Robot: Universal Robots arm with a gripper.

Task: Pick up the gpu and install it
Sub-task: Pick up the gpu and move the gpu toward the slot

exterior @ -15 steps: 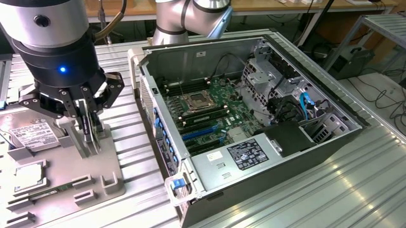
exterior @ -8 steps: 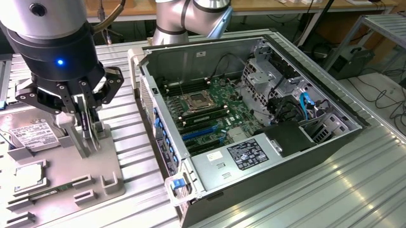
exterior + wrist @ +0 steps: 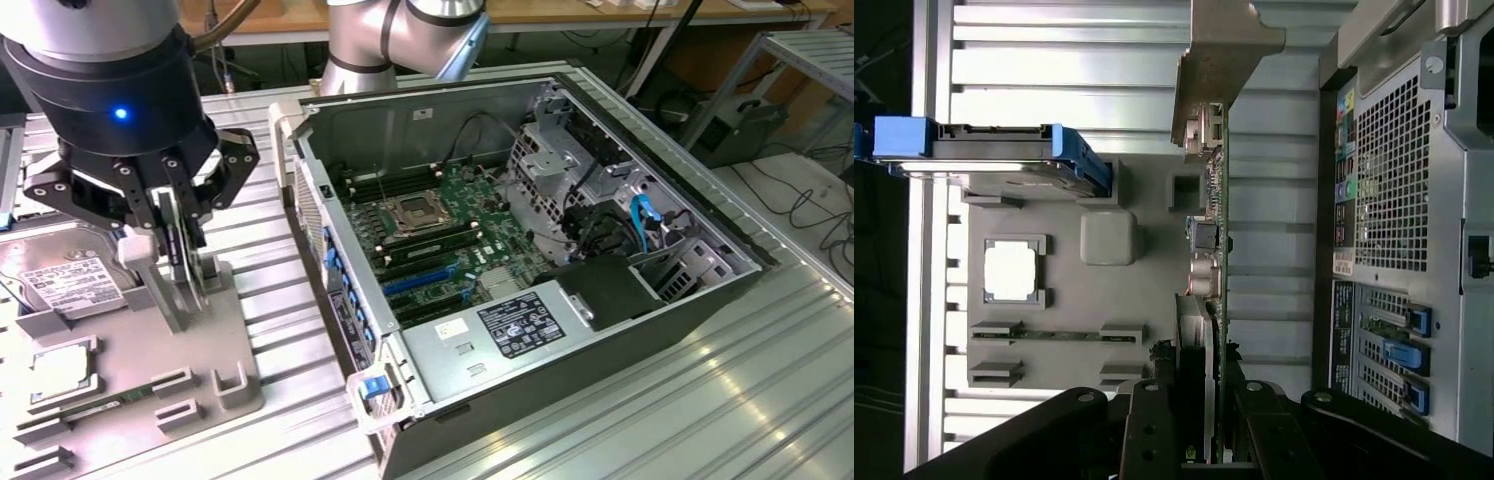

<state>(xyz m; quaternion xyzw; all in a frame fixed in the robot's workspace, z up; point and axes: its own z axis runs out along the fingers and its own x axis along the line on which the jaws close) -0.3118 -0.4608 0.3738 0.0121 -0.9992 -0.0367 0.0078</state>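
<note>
Step in hand: the pick. Hand (image 3: 171, 215) sits at the exterior view's left, over the grey fixture tray (image 3: 230, 335), its fingers narrowed onto the gpu (image 3: 182, 250) and gripping it by the upper edge.

The card stands upright on edge, its lower edge at the tray's holder post. You cannot tell whether it has cleared the slot.

My judgement: keep the pull straight along the card's plane. Any tilt could bind it in the holder or twist it between the fingers.

Look of the gpu (image 3: 1212, 250) in the wrist view: thin, edge-on, with a green board, small silver parts on one face and a pale metal bracket at the end away from the hand (image 3: 1204, 425). The open computer case (image 3: 400, 120) lies just to the right on the bench (image 3: 694, 400).
</note>
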